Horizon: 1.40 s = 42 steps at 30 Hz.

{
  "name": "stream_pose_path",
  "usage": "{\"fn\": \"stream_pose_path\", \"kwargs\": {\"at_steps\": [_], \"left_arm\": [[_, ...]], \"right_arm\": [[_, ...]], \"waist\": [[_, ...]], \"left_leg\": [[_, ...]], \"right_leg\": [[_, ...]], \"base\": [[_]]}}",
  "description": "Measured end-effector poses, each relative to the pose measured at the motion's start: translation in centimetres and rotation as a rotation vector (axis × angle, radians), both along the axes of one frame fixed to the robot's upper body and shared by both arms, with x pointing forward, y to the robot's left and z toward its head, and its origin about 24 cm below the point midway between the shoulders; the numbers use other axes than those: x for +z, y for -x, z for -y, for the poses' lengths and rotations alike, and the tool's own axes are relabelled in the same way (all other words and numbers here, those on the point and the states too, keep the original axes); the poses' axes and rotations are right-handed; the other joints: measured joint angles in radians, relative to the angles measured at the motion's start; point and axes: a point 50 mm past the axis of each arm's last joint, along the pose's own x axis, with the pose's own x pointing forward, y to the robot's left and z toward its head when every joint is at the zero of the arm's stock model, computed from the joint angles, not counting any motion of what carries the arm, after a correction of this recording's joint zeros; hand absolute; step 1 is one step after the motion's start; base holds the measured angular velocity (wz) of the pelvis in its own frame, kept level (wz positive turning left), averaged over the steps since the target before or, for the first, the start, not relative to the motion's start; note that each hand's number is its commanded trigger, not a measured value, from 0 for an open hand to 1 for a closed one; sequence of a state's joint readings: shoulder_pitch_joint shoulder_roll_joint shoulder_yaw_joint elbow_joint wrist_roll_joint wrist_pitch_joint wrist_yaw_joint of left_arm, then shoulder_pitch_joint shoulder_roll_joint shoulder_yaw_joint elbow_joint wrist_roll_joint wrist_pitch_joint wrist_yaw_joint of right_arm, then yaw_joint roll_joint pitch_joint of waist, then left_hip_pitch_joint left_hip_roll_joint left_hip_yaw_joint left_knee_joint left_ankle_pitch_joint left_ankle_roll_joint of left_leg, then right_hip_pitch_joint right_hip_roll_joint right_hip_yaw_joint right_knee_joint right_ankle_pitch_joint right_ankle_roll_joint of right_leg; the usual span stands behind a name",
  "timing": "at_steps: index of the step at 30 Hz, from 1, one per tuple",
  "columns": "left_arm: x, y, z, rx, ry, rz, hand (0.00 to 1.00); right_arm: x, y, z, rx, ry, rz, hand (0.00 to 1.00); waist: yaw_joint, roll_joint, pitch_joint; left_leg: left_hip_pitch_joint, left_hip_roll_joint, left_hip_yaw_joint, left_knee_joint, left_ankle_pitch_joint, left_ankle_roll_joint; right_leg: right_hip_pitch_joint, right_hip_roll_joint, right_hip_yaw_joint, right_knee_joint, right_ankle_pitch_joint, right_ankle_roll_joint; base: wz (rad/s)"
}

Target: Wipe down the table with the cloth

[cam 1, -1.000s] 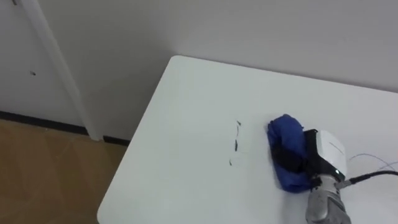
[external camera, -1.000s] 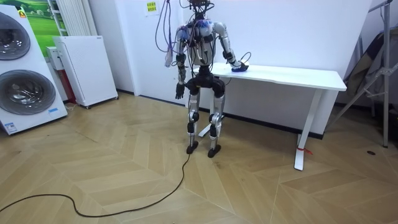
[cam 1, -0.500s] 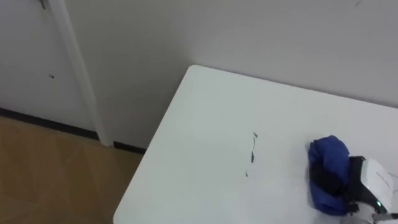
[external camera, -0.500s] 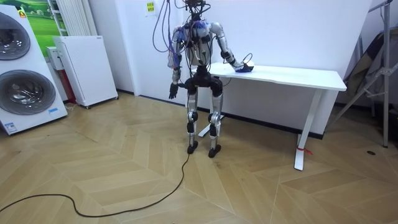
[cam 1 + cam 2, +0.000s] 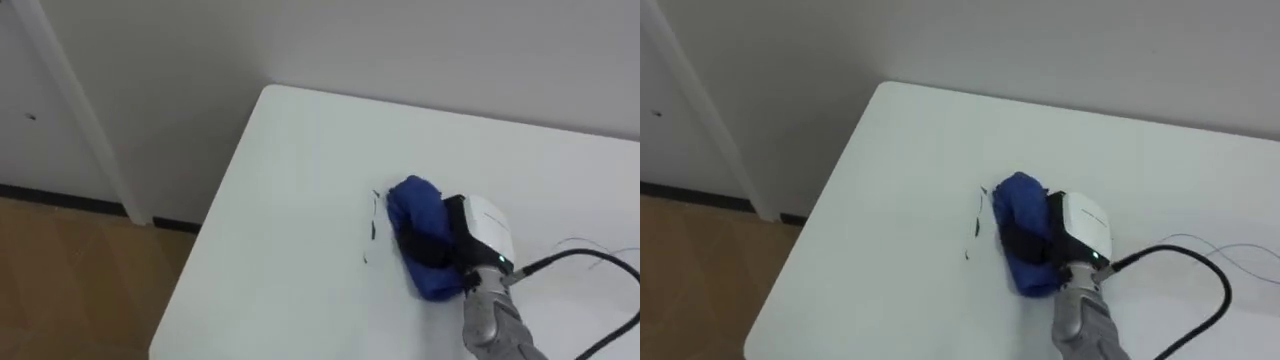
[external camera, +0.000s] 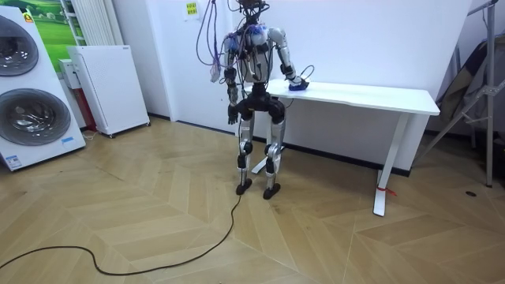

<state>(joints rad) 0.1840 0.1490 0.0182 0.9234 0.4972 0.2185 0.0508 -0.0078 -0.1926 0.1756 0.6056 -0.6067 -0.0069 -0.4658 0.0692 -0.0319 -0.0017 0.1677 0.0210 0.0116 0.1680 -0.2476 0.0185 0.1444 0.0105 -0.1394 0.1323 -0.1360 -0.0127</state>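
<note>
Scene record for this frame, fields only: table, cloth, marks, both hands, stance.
table: white, set against the wall
cloth: blue, bunched, lying on the table
marks: thin dark streaks at the cloth's left edge, not yet wiped
right hand: on the cloth, fingers curled over it
left hand: hangs at the robot's side
stance: upright at the table's end, on the room view's left

Bright, even light; faint soft shadows throughout
</note>
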Motion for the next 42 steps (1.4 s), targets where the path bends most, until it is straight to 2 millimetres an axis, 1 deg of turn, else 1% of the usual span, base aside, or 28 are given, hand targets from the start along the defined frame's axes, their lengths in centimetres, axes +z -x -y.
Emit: {"fn": "stream_pose_path", "kwargs": {"at_steps": [2,5,9,10,12,13,14,15,16,17,18,19,20,21,23,24,25,26,27,28,29,30,31,33,36,39,41,42], "left_arm": [[0.3,1.6,-1.9,0.058,-0.044,-0.027,0.0],[0.8,3.4,-3.8,0.116,-0.093,-0.065,0.0],[0.8,2.9,-3.6,0.085,-0.089,-0.062,0.0],[0.6,2.2,-3.2,0.06,-0.077,-0.05,0.0],[0.4,1.2,-2.7,0.028,-0.066,-0.041,0.0],[0.3,0.6,-2.5,0.018,-0.064,-0.037,0.0],[0.2,0.0,-2.2,0.016,-0.061,-0.033,0.0],[0.2,-0.3,-2.1,0.012,-0.059,-0.033,0.0],[0.1,-1.0,-1.9,-0.008,-0.058,-0.03,0.0],[0.2,-2.0,-1.8,-0.027,-0.06,-0.013,0.0],[0.3,-2.5,-1.8,-0.034,-0.061,-0.004,0.0],[0.5,-3.3,-1.8,-0.045,-0.063,0.014,0.0],[0.7,-4.2,-1.7,-0.064,-0.06,0.036,0.0],[0.9,-4.7,-1.6,-0.072,-0.055,0.052,0.0],[1.5,-6.4,-1.4,-0.116,-0.043,0.097,0.0],[1.6,-6.5,-1.5,-0.12,-0.047,0.097,0.0],[1.7,-6.5,-1.8,-0.121,-0.057,0.095,0.0],[1.9,-6.4,-2.5,-0.12,-0.076,0.09,0.0],[1.9,-6.1,-2.7,-0.114,-0.083,0.082,0.0],[1.9,-6.0,-2.8,-0.113,-0.083,0.077,0.0],[1.7,-5.6,-2.6,-0.112,-0.078,0.066,0.0],[1.5,-5.4,-2.3,-0.113,-0.071,0.061,0.0],[1.5,-5.4,-2.2,-0.113,-0.066,0.062,0.0],[1.2,-5.4,-1.2,-0.105,-0.037,0.067,0.0],[1.0,-6.0,0.1,-0.057,0.017,0.106,0.0],[1.0,-7.4,1.8,-0.052,0.052,0.168,0.0],[0.9,-7.5,2.4,-0.027,0.075,0.181,0.0],[0.9,-7.5,2.4,-0.021,0.076,0.179,0.0]], "right_arm": [[-0.4,2.7,3.9,-0.157,0.031,0.0,1.0],[-1.0,5.7,8.2,-0.353,0.065,-0.035,1.0],[-1.7,7.1,9.8,-0.437,0.076,-0.088,1.0],[-1.7,6.6,9.6,-0.445,0.073,-0.095,1.0],[-1.7,4.6,8.2,-0.42,0.055,-0.09,1.0],[-1.5,3.1,7.1,-0.388,0.052,-0.089,1.0],[-1.1,1.4,5.2,-0.326,0.035,-0.086,1.0],[-1.0,0.6,4.1,-0.282,0.028,-0.085,1.0],[-0.7,-0.7,1.3,-0.188,0.01,-0.084,1.0],[-0.4,-1.8,-2.1,-0.084,-0.027,-0.083,1.0],[0.0,-2.6,-3.5,-0.024,-0.029,-0.075,1.0],[0.8,-4.1,-6.9,0.099,-0.063,-0.059,1.0],[1.8,-5.3,-9.5,0.198,-0.091,-0.036,1.0],[2.3,-5.8,-10.3,0.237,-0.098,-0.021,1.0],[3.0,-6.9,-10.5,0.254,-0.102,0.012,1.0],[3.0,-6.9,-10.2,0.243,-0.101,0.016,1.0],[2.9,-6.9,-9.5,0.223,-0.095,0.029,1.0],[2.5,-6.4,-8.4,0.196,-0.091,0.039,1.0],[1.8,-5.6,-6.9,0.17,-0.073,0.047,1.0],[1.5,-5.1,-6.0,0.152,-0.067,0.05,1.0],[1.1,-4.1,-4.1,0.107,-0.043,0.061,1.0],[0.8,-3.1,-2.4,0.056,-0.017,0.075,1.0],[0.8,-2.7,-1.7,0.035,-0.005,0.082,1.0],[0.9,-1.9,-0.5,-0.011,0.011,0.093,1.0],[1.0,-1.9,-1.8,0.013,0.007,0.093,1.0],[2.0,-3.0,-4.1,0.067,-0.01,0.074,1.0],[3.3,-4.9,-7.0,0.186,-0.019,0.065,1.0],[3.7,-5.4,-7.8,0.22,-0.02,0.066,1.0]], "waist": [[-0.018,-0.011,-0.0047],[-0.036,-0.019,-0.01],[-0.029,-0.018,-0.0089],[-0.003,-0.012,-0.0084],[0.046,-0.001,-0.0055],[0.087,0.006,-0.005],[0.122,0.016,0.0004],[0.136,0.021,0.0033],[0.163,0.028,0.0044],[0.191,0.028,0.0047],[0.203,0.028,0.0047],[0.216,0.027,0.0058],[0.217,0.028,0.0073],[0.217,0.028,0.0083],[0.199,0.019,0.013],[0.191,0.011,0.0134],[0.179,-0.005,0.0149],[0.172,-0.023,0.0167],[0.159,-0.02,0.0142],[0.146,-0.015,0.0155],[0.114,-0.004,0.0139],[0.09,-0.002,0.0122],[0.083,-0.002,0.0123],[0.074,0.001,0.0072],[0.075,0.014,-0.0009],[0.122,0.011,0.0004],[0.161,0.008,0.0017],[0.167,0.007,0.0025]], "left_leg": [[0.001,-0.008,0.0,0.0,0.004,0.007],[0.015,-0.016,0.013,0.003,0.004,0.014],[0.021,-0.013,0.056,0.053,0.002,0.02],[0.025,-0.013,0.075,0.063,-0.004,0.029],[0.025,-0.01,0.093,0.071,-0.014,0.041],[0.029,-0.007,0.092,0.072,-0.026,0.042],[0.023,-0.001,0.094,0.09,-0.049,0.044],[0.016,0.005,0.094,0.109,-0.06,0.043],[0.003,0.014,0.094,0.14,-0.078,0.039],[-0.011,0.025,0.093,0.163,-0.089,0.026],[-0.022,0.033,0.09,0.175,-0.095,0.02],[-0.052,0.043,0.056,0.195,-0.101,0.009],[-0.089,0.052,-0.013,0.212,-0.1,-0.002],[-0.106,0.058,-0.051,0.217,-0.096,-0.01],[-0.158,0.076,-0.195,0.208,-0.068,-0.051],[-0.162,0.08,-0.217,0.201,-0.062,-0.061],[-0.163,0.09,-0.248,0.197,-0.063,-0.086],[-0.162,0.109,-0.246,0.206,-0.076,-0.121],[-0.158,0.149,-0.225,0.21,-0.079,-0.156],[-0.156,0.173,-0.201,0.206,-0.072,-0.17],[-0.155,0.223,-0.134,0.184,-0.046,-0.199],[-0.15,0.247,-0.091,0.146,-0.002,-0.215],[-0.149,0.25,-0.076,0.129,0.021,-0.215],[-0.15,0.261,0.012,0.116,0.089,-0.199],[-0.15,0.265,0.032,0.126,0.103,-0.192],[-0.147,0.261,0.097,0.136,0.102,-0.191],[-0.145,0.228,0.119,0.105,0.087,-0.17],[-0.142,0.214,0.119,0.09,0.083,-0.165]], "right_leg": [[0.013,-0.017,-0.011,0.001,-0.01,0.016],[0.025,-0.03,-0.013,0.013,-0.014,0.022],[0.001,-0.049,-0.001,0.1,-0.023,0.036],[-0.02,-0.06,0.003,0.134,-0.027,0.043],[-0.051,-0.061,-0.002,0.169,-0.028,0.043],[-0.07,-0.06,-0.015,0.184,-0.028,0.043],[-0.097,-0.056,-0.034,0.202,-0.029,0.041],[-0.112,-0.056,-0.039,0.223,-0.03,0.038],[-0.146,-0.077,-0.041,0.311,-0.05,0.035],[-0.167,-0.121,-0.039,0.369,-0.068,0.053],[-0.171,-0.143,-0.037,0.37,-0.079,0.061],[-0.176,-0.173,-0.024,0.344,-0.09,0.076],[-0.178,-0.195,-0.007,0.284,-0.089,0.081],[-0.177,-0.201,-0.005,0.249,-0.083,0.089],[-0.154,-0.227,-0.021,0.105,-0.009,0.105],[-0.144,-0.239,-0.03,0.078,0.014,0.103],[-0.137,-0.255,-0.067,0.07,0.049,0.106],[-0.141,-0.259,-0.119,0.097,0.093,0.123],[-0.118,-0.235,-0.158,0.141,0.029,0.174],[-0.104,-0.217,-0.173,0.15,0.004,0.173],[-0.089,-0.189,-0.206,0.168,-0.032,0.158],[-0.095,-0.179,-0.222,0.194,-0.064,0.142],[-0.101,-0.178,-0.223,0.199,-0.078,0.136],[-0.116,-0.173,-0.22,0.231,-0.117,0.11],[-0.115,-0.146,-0.218,0.231,-0.128,0.087],[-0.144,-0.108,-0.173,0.225,-0.122,0.054],[-0.182,-0.082,-0.12,0.228,-0.099,0.025],[-0.19,-0.078,-0.11,0.225,-0.095,0.021]], "base": [[0.6],[0.33],[-0.15],[-0.84],[-1.19],[-1.57],[-1.58],[-1.35],[-0.91],[-0.72],[-0.43],[-0.11],[0.15],[0.68],[1.2],[1.25],[1.01],[1.08],[0.85],[0.9],[0.85],[0.75],[0.5],[0.17],[-0.08],[-0.49],[-0.81],[-0.59]]}}
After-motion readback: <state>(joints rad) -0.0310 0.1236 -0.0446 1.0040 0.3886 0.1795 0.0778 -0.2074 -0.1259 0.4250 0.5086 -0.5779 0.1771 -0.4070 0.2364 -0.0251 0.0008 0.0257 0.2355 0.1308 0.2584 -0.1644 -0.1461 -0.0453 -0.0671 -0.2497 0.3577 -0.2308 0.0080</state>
